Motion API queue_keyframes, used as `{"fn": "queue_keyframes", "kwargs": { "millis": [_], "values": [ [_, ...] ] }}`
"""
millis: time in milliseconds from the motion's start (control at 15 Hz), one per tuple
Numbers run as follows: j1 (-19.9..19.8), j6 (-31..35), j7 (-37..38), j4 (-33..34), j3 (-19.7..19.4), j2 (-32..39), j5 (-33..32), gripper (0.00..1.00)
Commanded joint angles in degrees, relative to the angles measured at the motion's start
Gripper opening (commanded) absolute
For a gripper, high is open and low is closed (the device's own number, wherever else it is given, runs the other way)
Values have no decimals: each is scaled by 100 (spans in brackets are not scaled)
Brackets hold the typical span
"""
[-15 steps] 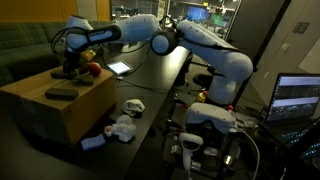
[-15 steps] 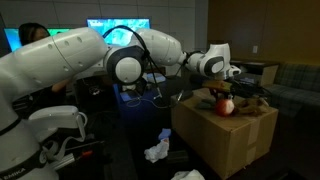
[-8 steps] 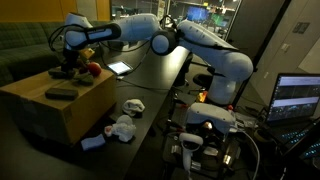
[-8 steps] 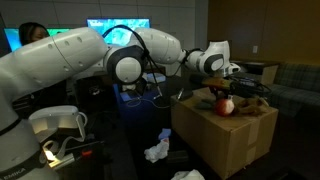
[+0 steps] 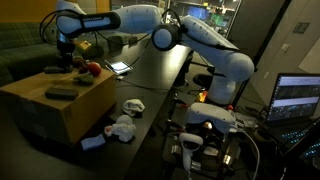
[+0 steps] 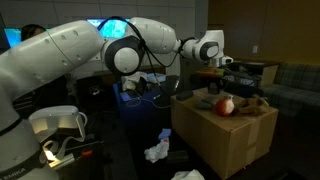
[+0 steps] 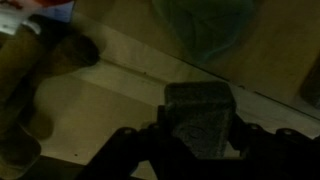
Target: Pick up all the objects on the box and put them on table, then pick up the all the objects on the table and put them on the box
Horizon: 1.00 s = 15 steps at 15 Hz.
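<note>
Since the earlier frame the arm has lifted off the box (image 5: pixel 50 110) and now hangs above its far end, upper left of the exterior view. The wrist view shows the gripper (image 7: pixel 198 140) half closed around a dark grey block (image 7: pixel 200 105), low centre in that frame, apparently clear of the cardboard. To do this carry well, I judge it should stay high over the red toy (image 5: pixel 93 68), swing toward bare table (image 5: pixel 160 80) at frame centre, and release only once the block is low. Counted: on the box one red toy and one dark bar (image 5: pixel 60 93); on the table two white cloth things (image 5: pixel 133 105) (image 5: pixel 122 128), one blue piece (image 5: pixel 92 142), one tablet (image 5: pixel 120 68)
</note>
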Motion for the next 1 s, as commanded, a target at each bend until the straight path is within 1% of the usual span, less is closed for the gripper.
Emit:
{"fn": "queue_keyframes", "kwargs": {
  "millis": [0,133,333,667,933],
  "values": [
    [86,-618,-11,-389,45,-531,1,32],
    [137,-920,49,-565,36,-743,11,32],
    [150,-1176,176,-1038,36,-1136,50,32],
    [16,-1003,495,-2420,36,-2029,119,32],
    [-194,-942,495,-3440,69,-2632,189,32]
  ]
}}
